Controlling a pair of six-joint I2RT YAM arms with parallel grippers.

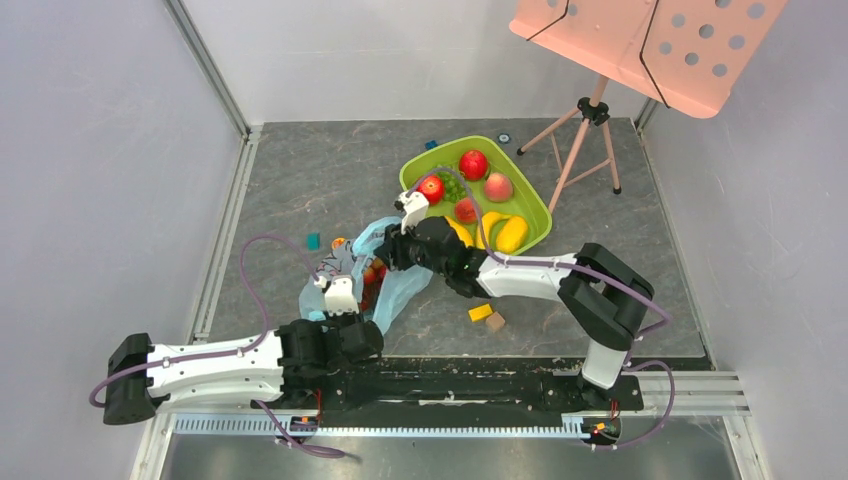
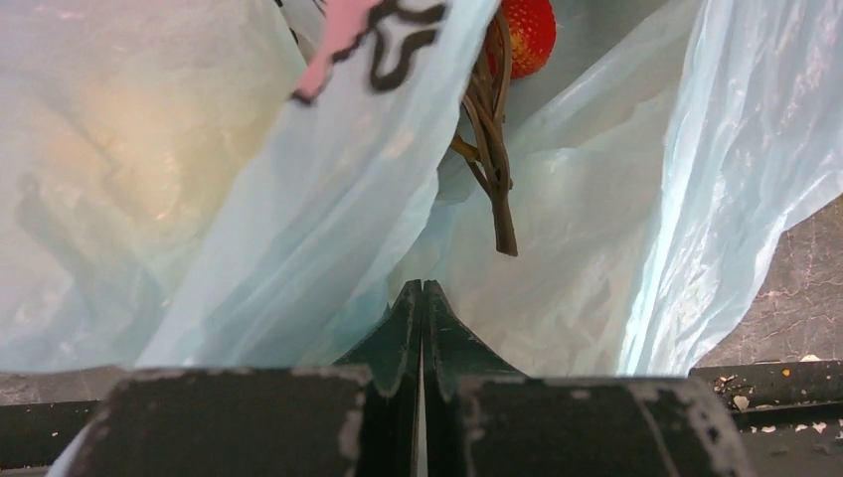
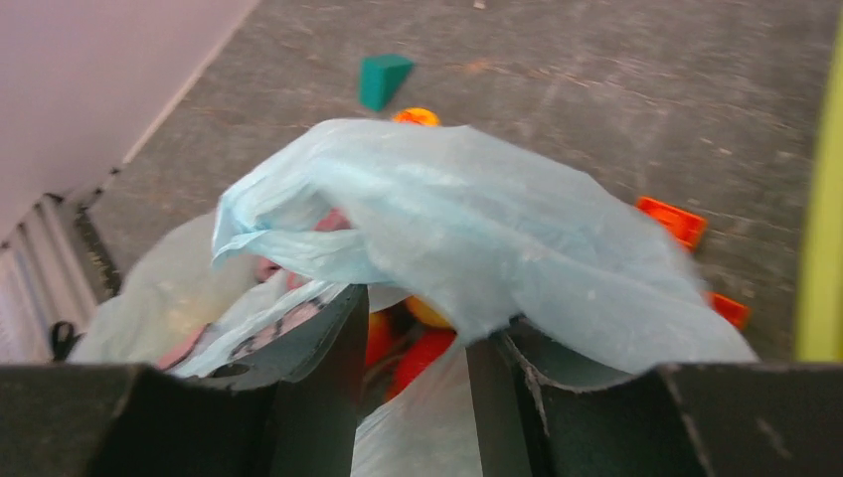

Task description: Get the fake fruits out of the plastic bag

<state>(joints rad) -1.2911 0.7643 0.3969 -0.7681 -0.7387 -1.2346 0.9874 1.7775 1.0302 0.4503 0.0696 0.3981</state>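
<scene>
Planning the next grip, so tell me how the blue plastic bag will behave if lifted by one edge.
The plastic bag is probably floppy: its thin film sags in crumpled folds over the right gripper. Likely light but slippery, given its glossy sheen. The strawberry inside could tumble out if it tips.

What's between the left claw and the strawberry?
Left wrist view: plastic bag film pinched in the left claw, then a bundle of brown stems running up to the strawberry.

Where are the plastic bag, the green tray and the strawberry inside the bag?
plastic bag [image 1: 405,285]: top view, bare blue film on its right side.
green tray [image 1: 537,203]: top view, right-hand rim.
strawberry [image 2: 525,35]: left wrist view, its red body.
</scene>
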